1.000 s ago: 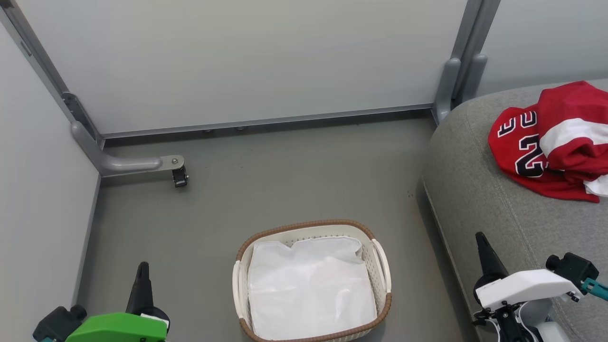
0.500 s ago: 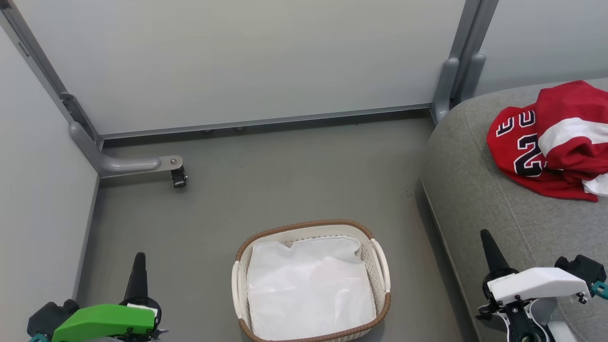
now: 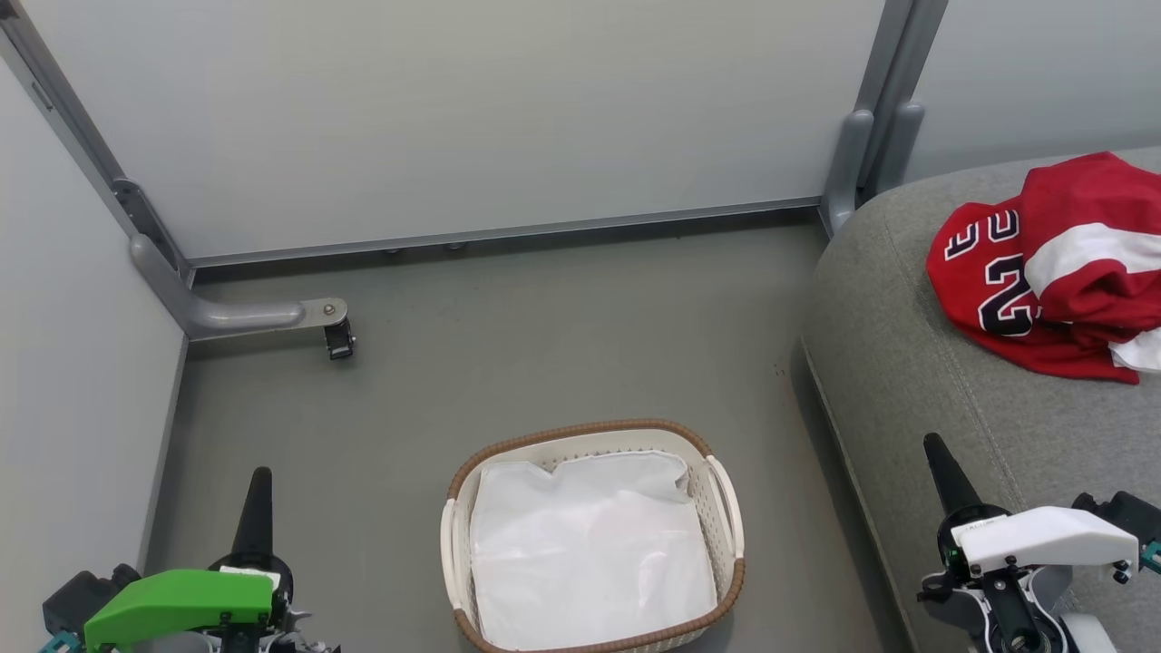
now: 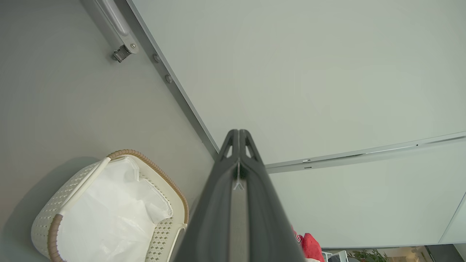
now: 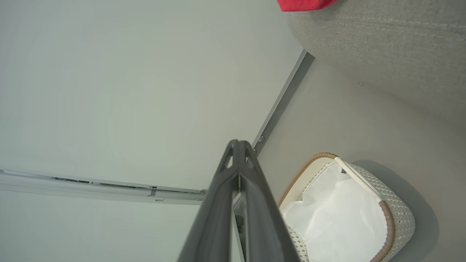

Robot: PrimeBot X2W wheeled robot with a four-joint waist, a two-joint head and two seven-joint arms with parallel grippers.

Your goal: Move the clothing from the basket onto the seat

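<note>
**STATUS: CLOTHING ON SEAT, BOTH GRIPPERS CLENCHED**

1. Clothing. In the head view, the red basketball clothing with white trim lies in a crumpled heap at 2 o'clock. Part of a black number shows on one garment. A red piece with a white band lies over that garment's 3 o'clock side. The heap rests on the large grey woven-fabric seat, well apart from the basket.

2. Basket. The small oval white perforated plastic basket with a brown woven rim stands on the grey floor at 6 o'clock. It stands apart from the rounded edge of the seat. A flat white sheet lies inside it.

3. Left gripper. The left gripper, on a green housing, sits at 7 o'clock with its fingers pointing to 12 o'clock. The left wrist view shows its two dark fingers pressed together, with nothing between them.

4. Right gripper. The right gripper, on a white housing, sits at 4 o'clock over the front of the seat. The right wrist view shows its fingers clenched tip to tip, grasping nothing.

5. Surroundings. Pale grey wall panels in grey frames stand at 12 o'clock. A grey caster bracket sits at 10 o'clock.
</note>
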